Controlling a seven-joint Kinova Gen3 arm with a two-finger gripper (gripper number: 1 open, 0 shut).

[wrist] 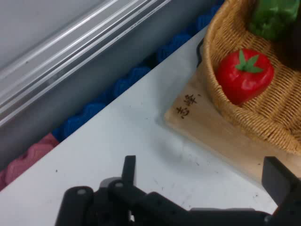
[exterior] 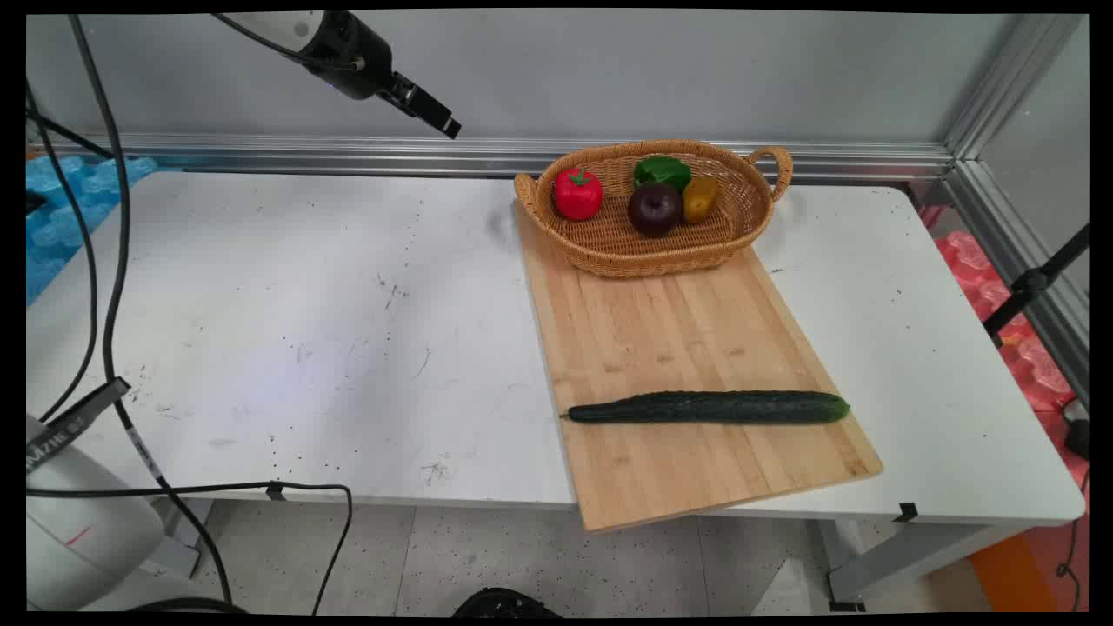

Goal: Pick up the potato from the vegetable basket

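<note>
Black end effector (exterior: 445, 127) hangs high, tilted toward wicker basket (exterior: 609, 252).

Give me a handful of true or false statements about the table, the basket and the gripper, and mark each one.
1. The cucumber lies on the wooden cutting board. True.
2. The wicker basket sits at the board's near end. False: it rests on the far end, toward the wall.
3. The gripper is holding the red tomato. False: it hangs in the air, up and to the left of the basket, with open, empty fingers; the tomato lies in the basket.
4. The basket holds a green pepper. True.
5. The dark purple fruit lies on the bare table. False: it is in the basket.
</note>
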